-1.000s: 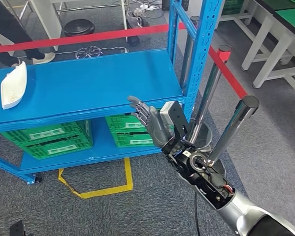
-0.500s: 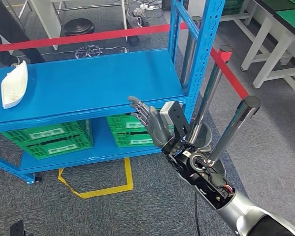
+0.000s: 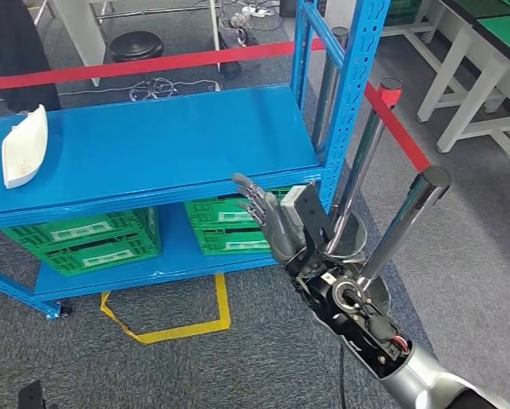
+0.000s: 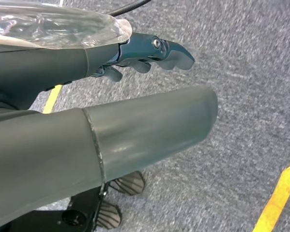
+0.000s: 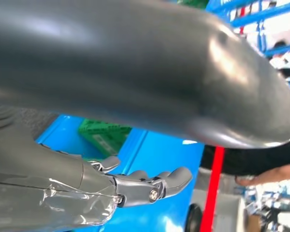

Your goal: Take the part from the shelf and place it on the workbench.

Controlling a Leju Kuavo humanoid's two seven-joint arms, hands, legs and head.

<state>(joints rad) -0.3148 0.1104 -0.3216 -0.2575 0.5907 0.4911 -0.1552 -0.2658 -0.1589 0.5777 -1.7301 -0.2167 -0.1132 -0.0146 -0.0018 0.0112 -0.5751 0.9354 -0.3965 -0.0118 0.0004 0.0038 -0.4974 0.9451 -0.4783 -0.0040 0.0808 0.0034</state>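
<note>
The white curved part (image 3: 25, 146) lies on the blue shelf's top board (image 3: 156, 145), at its far left end. My right hand (image 3: 268, 217) is raised in front of the shelf's right end, just below the front edge, fingers stretched out and apart with nothing in them. It is far to the right of the part. In the right wrist view the right hand (image 5: 136, 183) is empty too, with its fingers out over the blue board. The left hand (image 4: 143, 53) hangs over the grey carpet, fingers loosely extended and holding nothing.
Green crates (image 3: 85, 239) sit on the lower shelf board. A blue upright post (image 3: 348, 94) stands beside my right hand. Red barrier tape (image 3: 393, 128) runs between chrome stanchions (image 3: 399, 221) on the right. A person in dark clothing (image 3: 8, 51) stands behind the shelf. White-legged benches (image 3: 477, 77) stand at the far right.
My right hand has drawn slightly lower and to the right, away from the shelf edge. The part has not moved. The person behind the shelf has shifted.
</note>
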